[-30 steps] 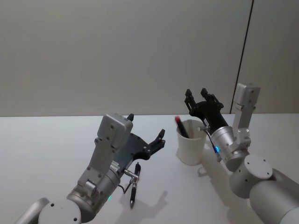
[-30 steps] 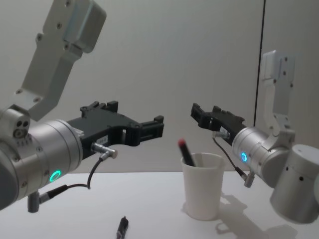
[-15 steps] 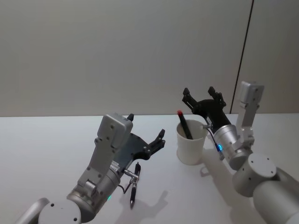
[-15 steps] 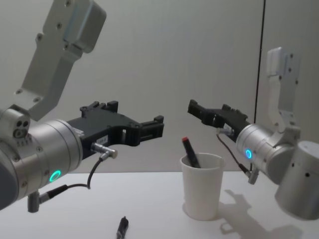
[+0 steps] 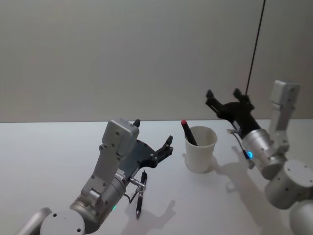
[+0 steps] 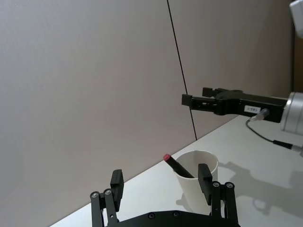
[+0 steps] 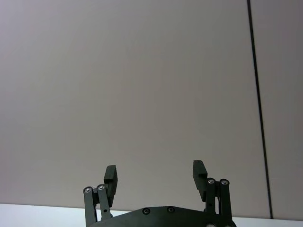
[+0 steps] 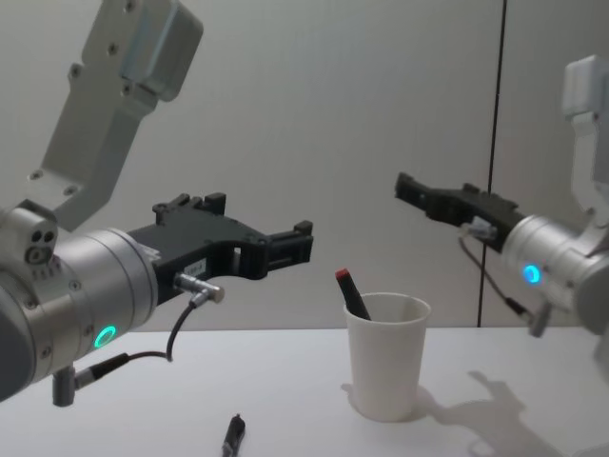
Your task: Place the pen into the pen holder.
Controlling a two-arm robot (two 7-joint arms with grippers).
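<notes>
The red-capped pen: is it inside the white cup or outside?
Inside. The red-capped pen leans in the white cup, its cap above the rim; the right gripper hangs open, clear of it.

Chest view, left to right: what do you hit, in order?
left gripper → red-capped pen leaning out of the cup → pen holder → right gripper
</notes>
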